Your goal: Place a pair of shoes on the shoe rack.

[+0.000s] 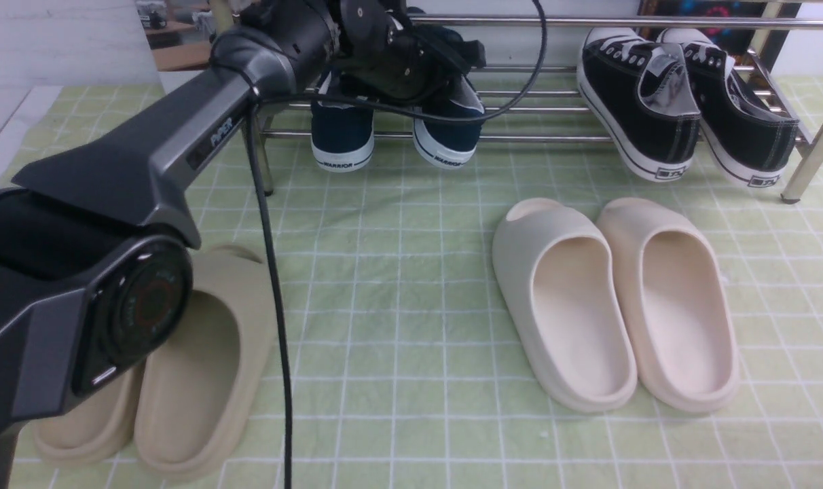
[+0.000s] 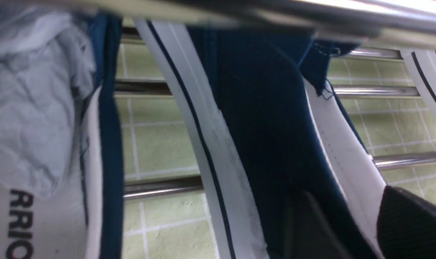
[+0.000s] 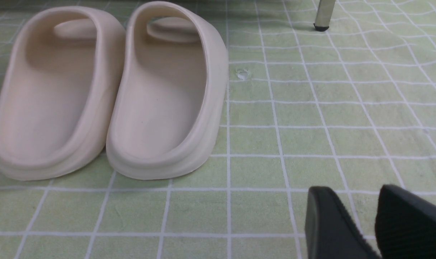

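Pair of shoes (image 1: 342,132): both rest on the bars of the shoe rack (image 1: 554,138) near its left end, heels overhanging its front bar. Probably light; the soft, paper-stuffed canvas would buckle under a pinch, while the rubber soles are stiffer, so the white-edged collar looks the best hold. The left gripper (image 2: 347,196) is above the rack, fingers (image 2: 311,226) astride one shoe's side wall; clamped or loose cannot be told. The right gripper (image 3: 349,189) is well before the rack, slightly parted, empty

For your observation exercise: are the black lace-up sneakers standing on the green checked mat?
No, the black lace-up sneakers rest on the shoe rack bars.
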Robot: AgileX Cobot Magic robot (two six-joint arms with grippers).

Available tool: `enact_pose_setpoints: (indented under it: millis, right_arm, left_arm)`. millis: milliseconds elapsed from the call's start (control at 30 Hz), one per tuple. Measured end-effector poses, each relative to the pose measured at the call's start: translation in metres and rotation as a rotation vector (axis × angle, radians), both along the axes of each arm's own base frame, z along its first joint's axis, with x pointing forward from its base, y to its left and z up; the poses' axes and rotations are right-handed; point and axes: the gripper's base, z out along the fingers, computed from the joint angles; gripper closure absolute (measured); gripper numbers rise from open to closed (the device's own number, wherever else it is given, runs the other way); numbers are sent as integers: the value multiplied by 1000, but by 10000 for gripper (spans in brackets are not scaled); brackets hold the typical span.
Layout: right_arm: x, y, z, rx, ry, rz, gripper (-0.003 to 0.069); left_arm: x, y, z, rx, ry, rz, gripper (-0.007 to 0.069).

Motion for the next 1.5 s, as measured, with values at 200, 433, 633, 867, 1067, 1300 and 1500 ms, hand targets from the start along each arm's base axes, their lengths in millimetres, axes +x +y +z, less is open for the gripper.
enact_pose_setpoints:
  millis: [200, 433, 633, 867, 1067, 1300, 1500]
  right_arm:
    - [0, 0, 0, 0, 0, 0, 419]
    - [0, 0, 0, 0, 0, 0, 419]
    - [0, 0, 0, 0, 0, 0, 419]
    - [0, 0, 0, 0, 0, 0, 419]
    - [0, 0, 0, 0, 0, 0, 419]
    - [0, 0, 0, 0, 0, 0, 419]
    - [0, 0, 0, 0, 0, 0, 419]
  left_arm:
    - [-2, 1, -4, 118, -12, -16, 609]
    - [-1, 8, -7, 221, -18, -11, 613]
    - [-1, 8, -4, 174, -4, 33, 612]
    - [-15, 13, 16, 173, 50, 23, 438]
    - [-37, 24, 49, 216, 94, 18, 306]
    - [-67, 44, 101, 277, 67, 42, 545]
    - [-120, 76, 169, 327, -30, 93, 638]
